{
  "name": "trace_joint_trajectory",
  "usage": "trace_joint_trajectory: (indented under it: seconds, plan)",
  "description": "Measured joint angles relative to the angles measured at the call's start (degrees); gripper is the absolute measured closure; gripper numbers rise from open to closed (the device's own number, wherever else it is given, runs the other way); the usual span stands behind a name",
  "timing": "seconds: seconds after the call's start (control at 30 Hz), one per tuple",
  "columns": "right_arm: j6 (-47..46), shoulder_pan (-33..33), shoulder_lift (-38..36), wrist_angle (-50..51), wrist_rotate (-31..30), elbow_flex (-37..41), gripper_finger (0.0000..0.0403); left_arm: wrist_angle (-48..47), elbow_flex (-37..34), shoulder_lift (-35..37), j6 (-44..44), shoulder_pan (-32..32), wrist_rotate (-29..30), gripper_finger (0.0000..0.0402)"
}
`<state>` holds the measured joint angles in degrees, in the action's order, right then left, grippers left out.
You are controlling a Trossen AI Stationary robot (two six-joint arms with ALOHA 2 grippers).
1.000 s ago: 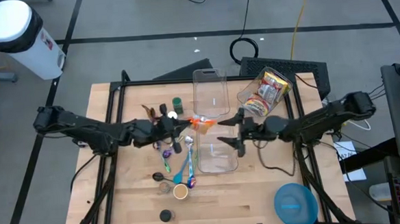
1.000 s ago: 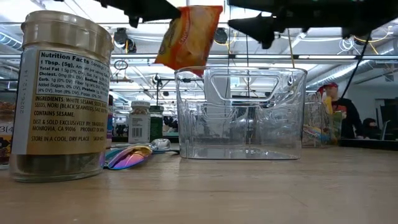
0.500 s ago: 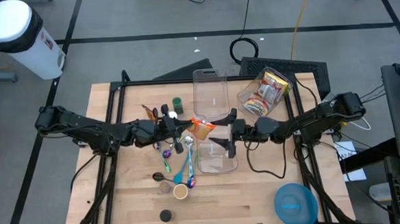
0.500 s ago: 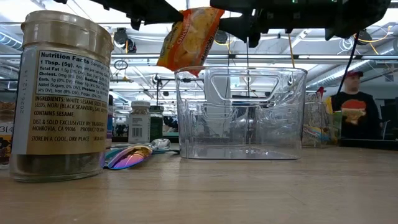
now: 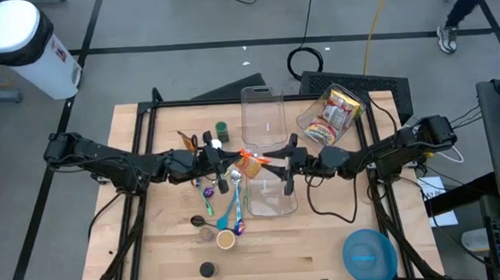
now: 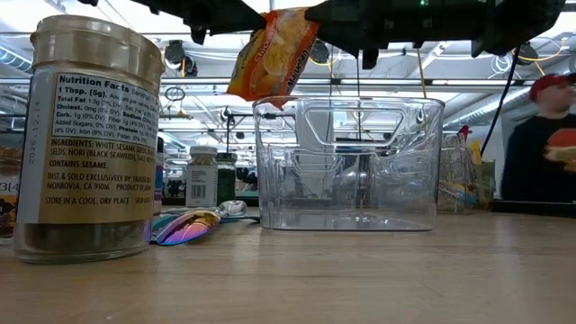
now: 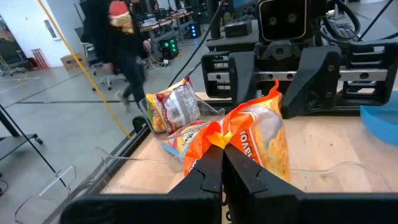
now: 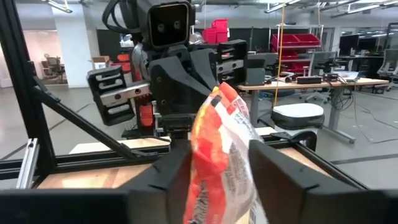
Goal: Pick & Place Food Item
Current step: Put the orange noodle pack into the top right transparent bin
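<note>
An orange snack bag point(image 5: 251, 161) is held in the air over the left rim of a clear plastic bin point(image 5: 270, 195). It also shows in the low view point(image 6: 274, 52). My left gripper point(image 5: 237, 162) is shut on the bag and comes from the table's left. My right gripper point(image 5: 274, 164) is open and comes from the table's right. Its two fingers point(image 8: 171, 180) stand on either side of the bag's other end point(image 8: 224, 155). My left gripper pinches the bag's crimped end point(image 7: 217, 138) between its two shut fingers, coming level from the table's left. The bag is lifted clear and hangs tilted over the bin's rim. My right gripper's fingers flank the bag, and I cannot tell whether they touch it.
A second clear container point(image 5: 262, 118) and a tipped one with snack packets point(image 5: 330, 114) stand at the far side. Spoons point(image 5: 228, 205), small jars point(image 5: 221, 129) and a seasoning jar point(image 6: 85, 144) lie left of the bin. A blue bowl point(image 5: 369, 255) stands near right. A person passes beyond the table.
My right gripper has gone toward the table's left, up to the bag, and its open fingers now straddle the bag's free end. The bag stays lifted in my left gripper.
</note>
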<state>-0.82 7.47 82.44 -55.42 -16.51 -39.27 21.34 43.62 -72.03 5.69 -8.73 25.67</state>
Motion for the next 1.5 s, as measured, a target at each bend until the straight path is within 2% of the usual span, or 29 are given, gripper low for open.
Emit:
trace_joint_trajectory:
  seconds: [0.27,0.5,0.57,0.7,0.87,0.97,1.1,1.33,1.5]
  plan:
    - [0.00,-0.01,-0.01,0.47,0.22,0.02,0.0388,0.28,0.00,0.00,-0.35,0.02,-0.29,0.0388]
    - [0.04,0.01,-0.01,0.94,0.33,0.04,0.0401,0.25,0.00,0.02,-2.43,0.02,-4.62,0.0394]
    - [0.29,-0.01,-0.01,1.19,0.31,0.07,0.0401,0.26,0.00,0.02,-3.23,-0.28,-5.99,0.0373]
    - [2.48,0.01,-2.18,3.97,0.23,0.15,0.0402,0.03,-0.01,0.98,-3.11,-1.94,-5.61,0.0298]
    - [3.27,0.01,-9.82,12.96,-0.37,0.67,0.0402,-0.88,0.04,4.25,-1.63,-3.86,-2.67,0.0212]
    - [4.94,0.03,-15.74,17.62,-5.00,2.09,0.0402,-2.19,0.00,5.53,-1.71,-4.44,-1.79,0.0178]
    - [7.93,0.02,-23.18,20.24,-13.88,5.15,0.0403,-3.35,0.01,5.46,-1.90,-4.52,-1.74,0.0155]
    - [16.49,-0.01,-34.17,20.12,-33.69,12.62,0.0403,-3.27,0.00,4.62,-1.98,-3.87,-1.62,0.0147]
    - [19.58,-1.98,-38.15,15.75,-42.14,19.87,0.0403,-3.21,0.00,4.63,-2.19,-3.37,-1.62,0.0147]
